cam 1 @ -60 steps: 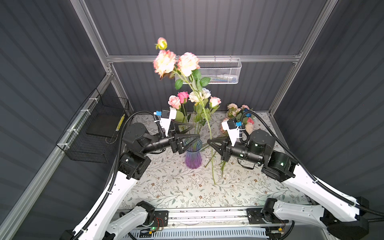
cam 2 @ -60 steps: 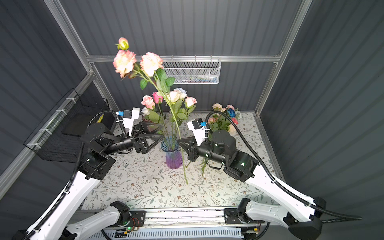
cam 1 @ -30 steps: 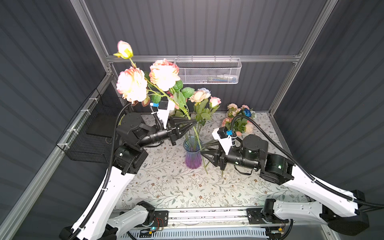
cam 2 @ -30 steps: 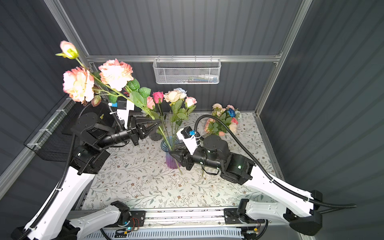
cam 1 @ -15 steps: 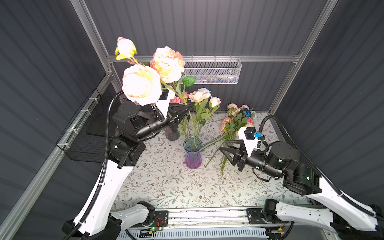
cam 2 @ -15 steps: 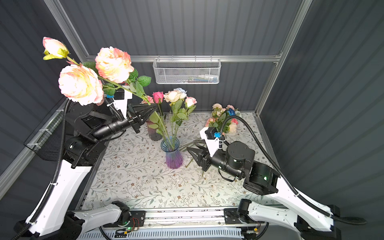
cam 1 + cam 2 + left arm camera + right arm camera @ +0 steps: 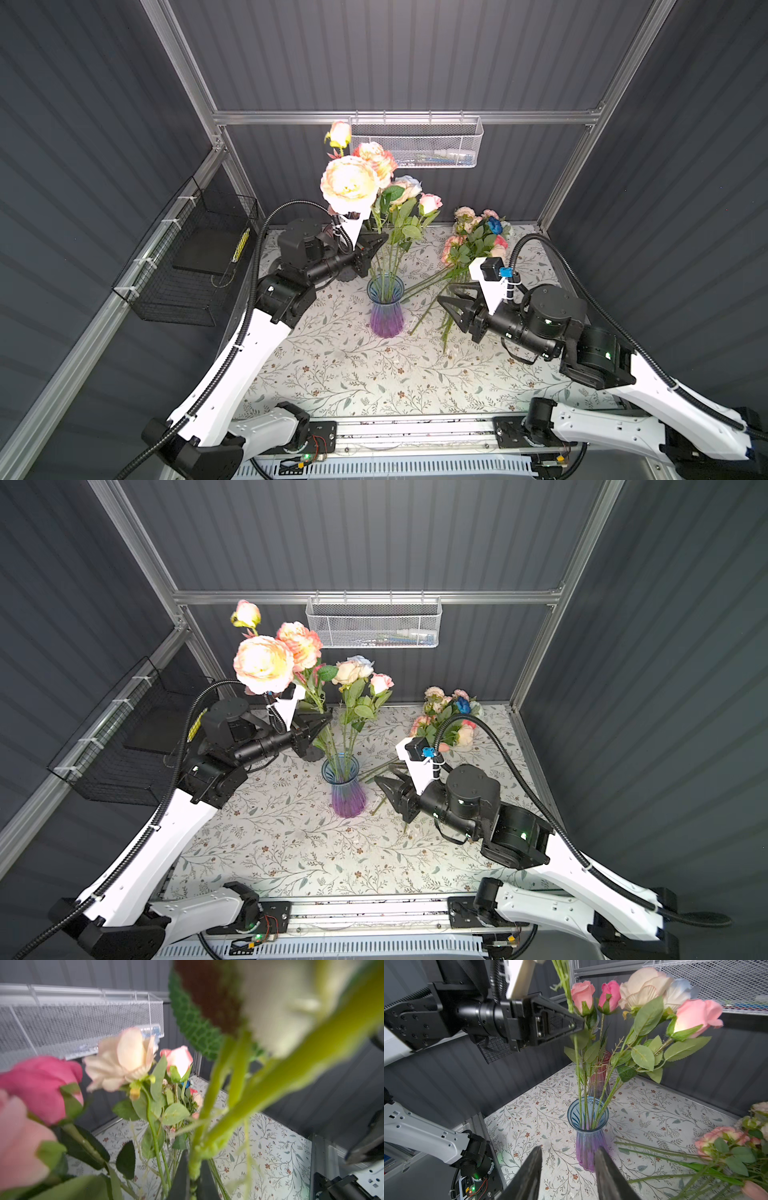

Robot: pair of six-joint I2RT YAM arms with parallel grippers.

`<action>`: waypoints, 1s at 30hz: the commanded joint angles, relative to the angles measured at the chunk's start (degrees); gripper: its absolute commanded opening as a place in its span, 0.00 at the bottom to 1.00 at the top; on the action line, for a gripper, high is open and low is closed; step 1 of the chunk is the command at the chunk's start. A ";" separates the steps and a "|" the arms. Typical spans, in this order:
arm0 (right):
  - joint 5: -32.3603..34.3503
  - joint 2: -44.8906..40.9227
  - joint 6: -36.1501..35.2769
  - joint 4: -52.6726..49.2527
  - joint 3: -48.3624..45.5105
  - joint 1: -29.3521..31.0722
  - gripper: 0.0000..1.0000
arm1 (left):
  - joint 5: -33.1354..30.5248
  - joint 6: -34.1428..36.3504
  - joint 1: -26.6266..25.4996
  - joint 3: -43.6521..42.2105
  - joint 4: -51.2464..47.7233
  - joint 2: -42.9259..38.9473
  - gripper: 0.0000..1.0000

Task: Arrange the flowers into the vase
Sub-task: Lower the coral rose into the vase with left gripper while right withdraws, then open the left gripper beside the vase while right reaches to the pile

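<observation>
Stem (image 7: 576, 1057) clamped in left hand (image 7: 578, 1024) stands in vase (image 7: 588, 1147), plainest from right wrist; right hand (image 7: 569, 1151) open, empty.

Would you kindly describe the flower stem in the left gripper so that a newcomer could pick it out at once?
Find the blue-and-purple glass vase in the middle of the floral tabletop. Above its mouth the left gripper is shut on one tall green stem, the peach spray. Its large peach-and-cream blooms and single closed bud rise well above the smaller roses in the vase.
</observation>
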 commanded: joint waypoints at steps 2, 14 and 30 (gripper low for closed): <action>1.45 0.75 -0.40 0.54 -0.25 -0.13 0.46 | -1.97 -4.25 0.12 -3.24 3.17 -2.31 0.40; 1.54 1.44 0.88 0.86 -0.28 -0.66 0.63 | -10.03 -10.65 0.13 -4.79 7.93 -11.34 0.92; 3.18 1.79 5.14 -3.79 -1.91 -1.25 0.66 | -13.45 -16.32 0.12 -10.15 7.13 -20.16 1.00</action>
